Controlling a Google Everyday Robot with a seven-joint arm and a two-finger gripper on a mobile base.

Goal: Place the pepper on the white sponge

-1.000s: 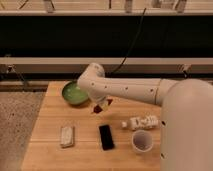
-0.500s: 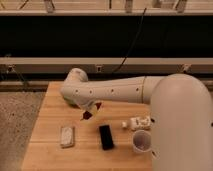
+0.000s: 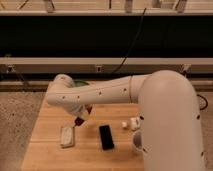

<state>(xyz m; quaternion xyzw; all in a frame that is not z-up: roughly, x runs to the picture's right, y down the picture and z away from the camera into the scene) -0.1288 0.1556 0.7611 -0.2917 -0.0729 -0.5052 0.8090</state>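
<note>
Pepper point(image 3: 78, 122) status: held at the tip of the gripper point(image 3: 81, 118), hanging as a small dark red shape just above and to the right of the white sponge point(image 3: 67, 136); it is not yet on the sponge. The jaws are clenched on the pepper; the contact area is dark and tucked under the arm point(image 3: 107, 92), so the hold appears to be near the pepper's upper end, but this is not certain.

Change over the last second: the arm has swung leftward across the wooden table point(image 3: 45, 155); the gripper, previously in front of the green bowl point(image 3: 80, 83) and well apart from the sponge, is now near the sponge's upper right corner; the bowl is almost wholly hidden behind the arm. The sponge, black phone point(image 3: 106, 137), white bottle point(image 3: 131, 123) and white cup point(image 3: 137, 144) hold their places.

Meaning for the task: transport is nearly complete. The remaining work is judged to be a short shift left and toward the table's near edge, which centres the pepper over the sponge, followed by a lowering and a release. A release at this position would likely land the pepper on bare wood beside the sponge, or on its edge.
</note>
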